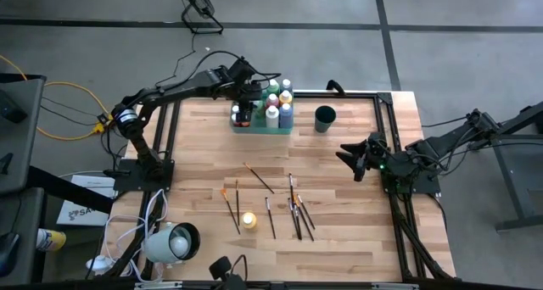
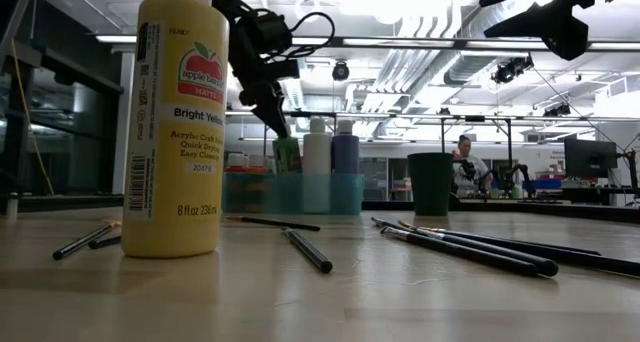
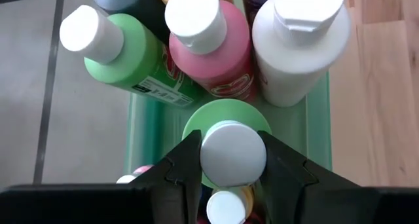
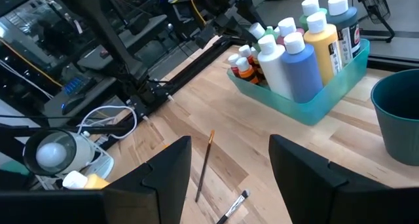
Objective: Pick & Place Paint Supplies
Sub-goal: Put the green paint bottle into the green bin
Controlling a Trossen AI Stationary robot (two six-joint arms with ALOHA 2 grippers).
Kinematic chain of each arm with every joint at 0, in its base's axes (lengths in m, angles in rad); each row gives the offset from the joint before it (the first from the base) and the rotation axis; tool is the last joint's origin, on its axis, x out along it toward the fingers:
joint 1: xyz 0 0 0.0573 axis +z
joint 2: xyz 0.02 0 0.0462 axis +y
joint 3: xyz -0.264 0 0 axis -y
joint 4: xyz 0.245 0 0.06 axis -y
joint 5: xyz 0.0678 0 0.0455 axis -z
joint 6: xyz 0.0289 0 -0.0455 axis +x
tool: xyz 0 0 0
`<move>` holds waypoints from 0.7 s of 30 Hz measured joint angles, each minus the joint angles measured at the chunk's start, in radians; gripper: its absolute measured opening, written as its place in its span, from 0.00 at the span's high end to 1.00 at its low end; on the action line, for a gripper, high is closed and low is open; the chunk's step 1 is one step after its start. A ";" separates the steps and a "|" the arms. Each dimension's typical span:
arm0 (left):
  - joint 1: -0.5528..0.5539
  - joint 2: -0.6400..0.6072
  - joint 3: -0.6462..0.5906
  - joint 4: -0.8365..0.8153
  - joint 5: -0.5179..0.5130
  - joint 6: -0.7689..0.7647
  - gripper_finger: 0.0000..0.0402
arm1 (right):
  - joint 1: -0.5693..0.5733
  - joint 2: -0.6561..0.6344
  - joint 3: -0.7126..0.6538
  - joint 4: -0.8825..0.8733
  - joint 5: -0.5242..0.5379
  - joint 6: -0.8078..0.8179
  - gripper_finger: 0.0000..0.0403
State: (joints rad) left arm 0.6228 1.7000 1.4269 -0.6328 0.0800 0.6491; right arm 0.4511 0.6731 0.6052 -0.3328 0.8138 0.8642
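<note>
Observations run from the left side of the desk (image 1: pixel 339 239) to the right

Left gripper (image 3: pixel 232 160) stands over the green tray (image 1: pixel 263 127) at about 11 o'clock from the desk centre. Its fingers (image 3: pixel 183 168) are closed on the white cap of a green bottle (image 3: pixel 230 152), one pad against each side. The grip sits on the cap because neighbouring bottles crowd the body; a pink bottle (image 3: pixel 213 44), a second green bottle (image 3: pixel 121 54) and a white bottle (image 3: pixel 298 44) stand tight around it. I judge the bottle is being set into, or held in, a free slot in the tray's middle. Its long axis is vertical, cap up, like every other bottle in the tray

Yellow bottle (image 1: pixel 249 220) stands alone and upright at about 7 o'clock, well apart from the tray, label toward the low camera, not yet collected

Paintbrushes (image 1: pixel 293 209) lie flat and scattered across the desk's near half, around 6 o'clock. Most long axes run roughly 12 to 6; one brush (image 1: pixel 259 178) lies slanted, about 10 to 4. Which end carries bristles is mostly too small to tell

Dark cup (image 1: pixel 325 119) stands upright at about 1 o'clock, just beside the tray; I see nothing in it

Right gripper (image 4: pixel 229 162) waits at about 3 o'clock, fingers spread apart, holding nothing, pointing toward the brushes and tray
</note>
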 joint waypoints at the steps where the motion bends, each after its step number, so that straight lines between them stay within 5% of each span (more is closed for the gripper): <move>1: 0.000 0.000 0.000 -0.004 0.000 0.000 0.72 | 0.000 0.000 0.000 0.000 0.000 0.000 0.51; 21: 0.000 0.000 0.000 0.048 -0.012 0.000 0.59 | 0.000 0.000 0.000 0.000 0.021 0.000 0.51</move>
State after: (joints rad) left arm 0.6228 1.7000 1.4273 -0.5848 0.0678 0.6495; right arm 0.4515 0.6731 0.6052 -0.3328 0.8351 0.8642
